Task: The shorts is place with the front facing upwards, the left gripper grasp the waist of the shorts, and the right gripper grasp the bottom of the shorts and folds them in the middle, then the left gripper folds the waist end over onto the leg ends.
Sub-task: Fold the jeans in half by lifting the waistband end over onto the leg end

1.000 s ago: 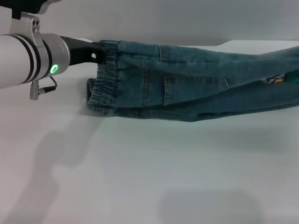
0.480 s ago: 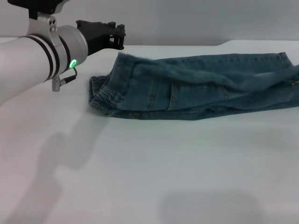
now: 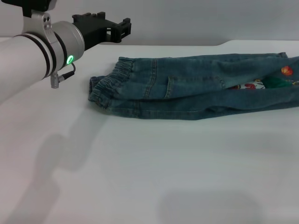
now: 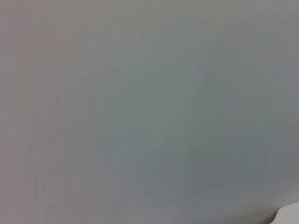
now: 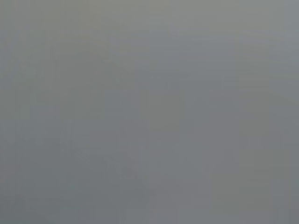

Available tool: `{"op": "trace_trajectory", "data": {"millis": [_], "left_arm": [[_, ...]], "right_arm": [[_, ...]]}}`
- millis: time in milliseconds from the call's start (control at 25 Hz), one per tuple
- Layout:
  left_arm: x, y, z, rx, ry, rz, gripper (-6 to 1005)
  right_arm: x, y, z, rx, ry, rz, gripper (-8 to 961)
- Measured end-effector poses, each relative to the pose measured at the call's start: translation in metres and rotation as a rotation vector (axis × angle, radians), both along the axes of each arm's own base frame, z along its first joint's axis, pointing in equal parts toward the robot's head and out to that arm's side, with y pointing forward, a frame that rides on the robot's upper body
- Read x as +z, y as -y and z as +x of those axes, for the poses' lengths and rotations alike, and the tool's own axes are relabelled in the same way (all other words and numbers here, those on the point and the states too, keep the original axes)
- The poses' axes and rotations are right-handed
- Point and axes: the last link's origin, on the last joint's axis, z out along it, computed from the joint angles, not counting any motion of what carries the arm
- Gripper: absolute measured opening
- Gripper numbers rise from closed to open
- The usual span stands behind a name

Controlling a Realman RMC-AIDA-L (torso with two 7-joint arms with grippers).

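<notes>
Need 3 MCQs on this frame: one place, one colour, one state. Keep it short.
1. Where is the left gripper?
A. Above and beyond the waist, off the shorts
B. Clamped on the leg ends
C. Resting on the pocket

2. What colour is the glowing ring on the left arm?
A. Blue
B. Green
C. Red

3. How do the shorts lie?
A. Hanging in the air
B. Spread out, both legs side by side
C. Folded lengthwise on the table

Key: 1 A, the jaws hang clear of the waist. 2 B, the ring glows green. 3 C, one layer lies over the other, flat on the table.
</notes>
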Motion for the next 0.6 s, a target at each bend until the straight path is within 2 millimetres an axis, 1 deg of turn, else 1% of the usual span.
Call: {"op": "trace_trajectory", "data": {"millis": [120, 160, 360, 520, 600], "left_arm": [[0.001, 0.000, 0.000, -0.005, 0.001, 0.006, 632], [0.001, 0.001, 0.000, -0.018, 0.000, 0.015, 674], [0.004, 0.004, -0.001, -0.061, 0.023, 0.068, 753], [0.004, 0.005, -0.003, -0.061, 0.027, 0.075, 816], [0.003, 0.006, -0.008, -0.047, 0.022, 0.069, 848]], "right_arm": [[-0.004, 0.001, -0.002, 0.012, 0.003, 0.000, 695], [-0.007, 0.002, -0.004, 0.026, 0.008, 0.007, 719], [-0.014, 0.007, -0.010, 0.074, 0.025, 0.048, 839], [-0.018, 0.011, -0.011, 0.094, 0.032, 0.066, 839], [-0.020, 0.011, -0.009, 0.089, 0.026, 0.062, 839]]}}
